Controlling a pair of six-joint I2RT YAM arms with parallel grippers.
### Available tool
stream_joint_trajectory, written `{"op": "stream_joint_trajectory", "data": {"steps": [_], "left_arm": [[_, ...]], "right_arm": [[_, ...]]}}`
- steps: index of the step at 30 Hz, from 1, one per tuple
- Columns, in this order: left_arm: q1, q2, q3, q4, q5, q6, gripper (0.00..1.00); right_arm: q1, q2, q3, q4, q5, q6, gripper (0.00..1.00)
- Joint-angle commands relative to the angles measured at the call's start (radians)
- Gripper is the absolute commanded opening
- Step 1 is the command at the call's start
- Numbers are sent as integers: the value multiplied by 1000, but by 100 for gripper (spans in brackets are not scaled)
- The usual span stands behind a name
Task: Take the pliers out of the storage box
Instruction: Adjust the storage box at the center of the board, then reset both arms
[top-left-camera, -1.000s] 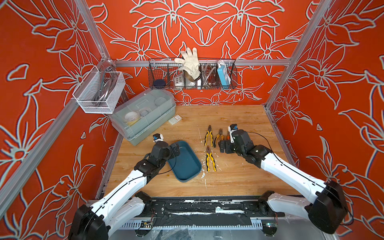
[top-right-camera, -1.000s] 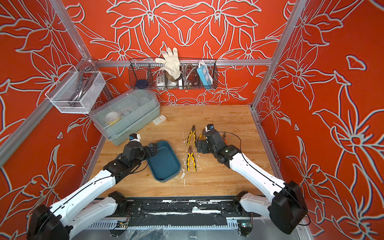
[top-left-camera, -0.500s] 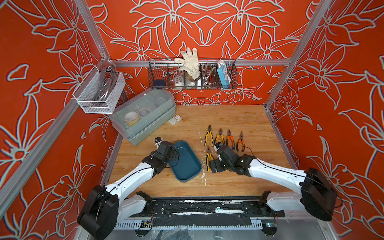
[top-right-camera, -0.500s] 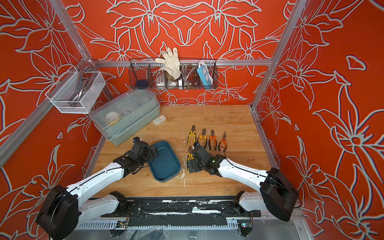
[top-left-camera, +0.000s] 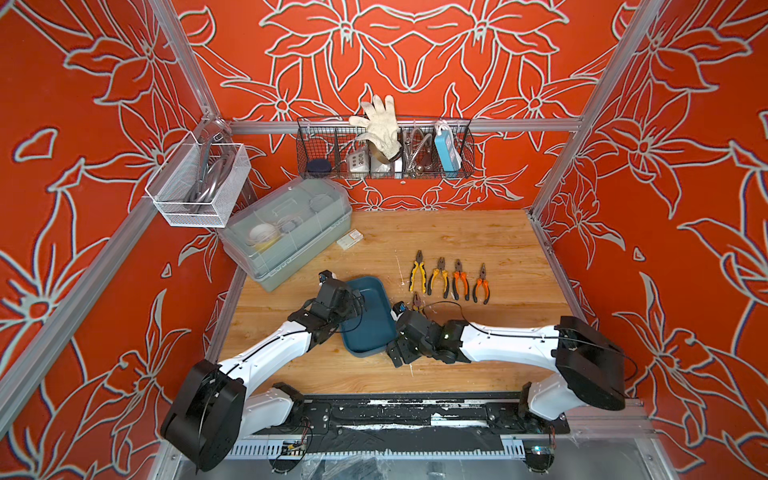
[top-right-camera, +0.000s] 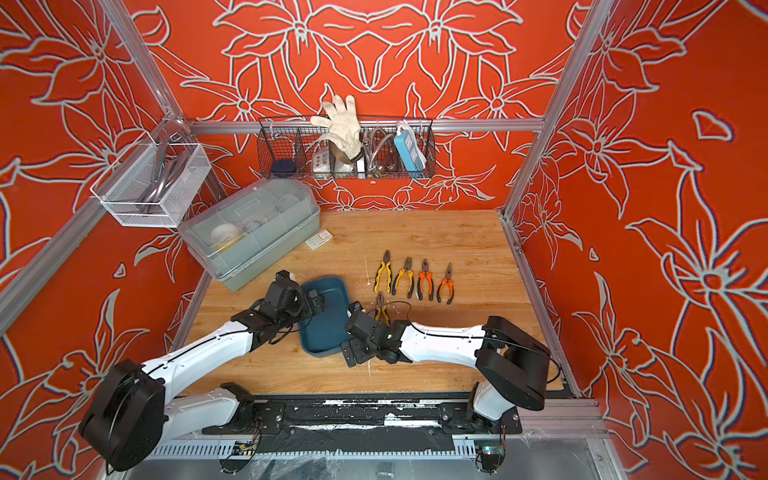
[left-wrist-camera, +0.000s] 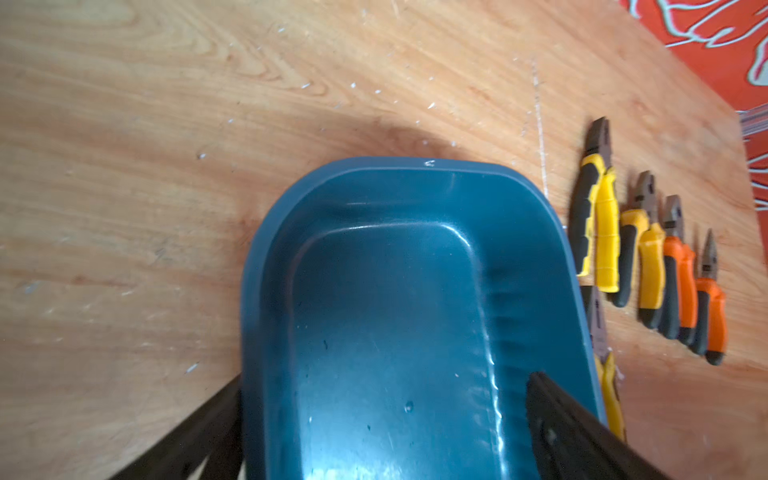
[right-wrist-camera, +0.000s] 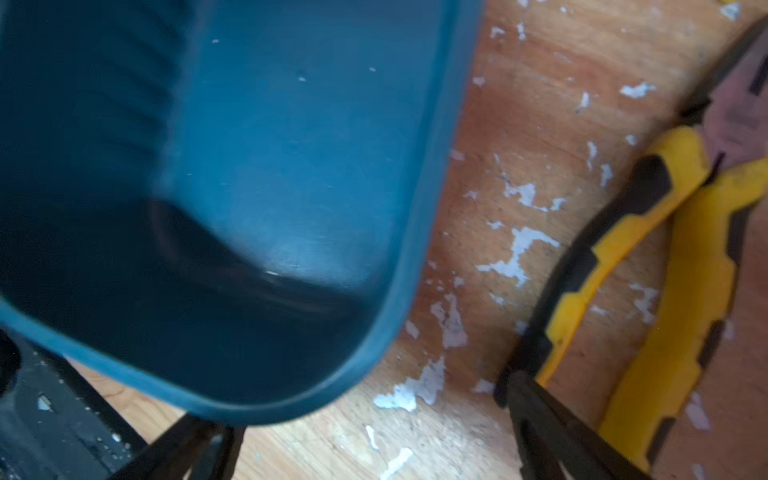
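- L gripper (left-wrist-camera: 386, 380): jaws spread wide, nothing held. One finger (left-wrist-camera: 561, 424) sits over the inside of the storage box (left-wrist-camera: 395, 291), the other outside the opposite rim. Contact w/ box: can't tell.
- R gripper (right-wrist-camera: 365, 405): jaws wide apart too, empty. A rounded corner of the box lies btw its fingers.
- Just beside R gripper's outer finger: yellow-handled pliers (right-wrist-camera: 665, 270), flat on the table (top-left-camera: 457, 237), near the box's long side but apart from it.
- Farther out past R gripper, twd back wall: row of 4 pliers (top-left-camera: 440, 268) on the wood, 2 yellow, 2 orange, all outside the box.
- Beyond L gripper, twd back-left corner: lidded bin (top-left-camera: 286, 232).
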Motion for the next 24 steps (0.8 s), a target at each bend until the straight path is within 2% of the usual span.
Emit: {"op": "stream_joint_trajectory", "data": {"steps": [1,5,9,12,14,16,17,18,20,21,24], "left_arm": [[5,-20,-5,53,31,33,99],[5,-26,13,6,-16,34,99],[5,-69,9,-35,-76,37,99],[5,-116,-15,-35,-108,37,99],[5,-149,-35,-26,-122,34,99],[5,-174,-61,-6,-135,23,99],[5,-208,-72,5,-142,20,99],[5,-225,-85,16,-152,18,99],[5,-249,-103,22,-194,6,99],[5,-260,-112,25,-216,4,99],[4,-287,-131,32,-264,8,99]], "right_arm": [[15,2,27,-10,52,1,100],[15,-70,-4,-65,110,16,100],[15,-238,-77,-108,182,12,100],[13,-408,-118,-190,371,-13,100],[10,-521,-156,-194,519,-99,100],[5,-647,-223,-110,649,-279,100],[4,-688,-260,-53,694,-334,100],[-1,-753,-334,86,726,-457,99],[-42,-844,-431,281,710,-636,100],[-80,-870,-458,347,714,-674,100],[-298,-894,-464,368,656,-669,100]]}}
